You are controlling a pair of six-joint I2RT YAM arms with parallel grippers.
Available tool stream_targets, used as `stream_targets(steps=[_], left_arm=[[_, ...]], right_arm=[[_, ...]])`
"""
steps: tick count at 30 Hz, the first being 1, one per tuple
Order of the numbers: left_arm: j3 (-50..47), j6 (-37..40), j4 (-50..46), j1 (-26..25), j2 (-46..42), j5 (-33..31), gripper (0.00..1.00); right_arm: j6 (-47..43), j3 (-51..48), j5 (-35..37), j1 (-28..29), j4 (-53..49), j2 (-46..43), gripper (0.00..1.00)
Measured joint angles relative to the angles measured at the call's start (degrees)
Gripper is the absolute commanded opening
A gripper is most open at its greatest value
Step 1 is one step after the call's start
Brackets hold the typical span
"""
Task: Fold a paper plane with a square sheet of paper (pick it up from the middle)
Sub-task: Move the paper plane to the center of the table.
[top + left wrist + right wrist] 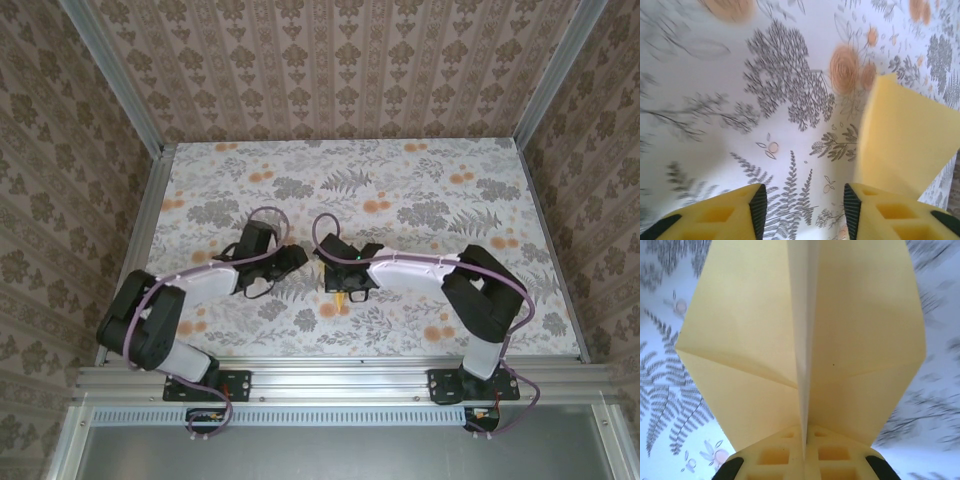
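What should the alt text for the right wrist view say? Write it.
The right hand is shut on the centre crease of a folded yellow paper plane, whose two flaps spread to either side. Below lies a floral-print table, blurred.

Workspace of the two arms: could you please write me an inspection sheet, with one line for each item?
Surface: table with a floral printed cover, lying flat.
Job's things: paper plane, yellow, folded with a centre crease and diagonal folds.
Clutter: nothing seen.
Grippers: left gripper open and holding nothing, with the paper plane just beyond one finger; right gripper shut on the paper plane at its crease.
Cables: purple cables looped along both arms, near the wrists.
Surroundings: wallpapered walls on three sides; metal frame at the near edge.
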Motion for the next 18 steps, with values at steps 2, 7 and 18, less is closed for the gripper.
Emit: stream_targets(steps=[2,7,18], left_arm=[[-0.1,1.2,-2.6,2.7,-2.0,-0.6,0.55],[-0.5,4.8,-8.9,10.1,-4.7,-1.8,0.64],[-0.1,10.3,-20.0,12.5,-11.6,-6.4,0.72]], right_arm=[[-2.6,1.4,0.8,-2.3,-1.5,-0.4,0.05],[-10.3,4.1,0.2,-10.6,-3.9,-0.3,0.07],[-19.3,9.9,-2.1,-19.4,-6.5,6.4,0.09]])
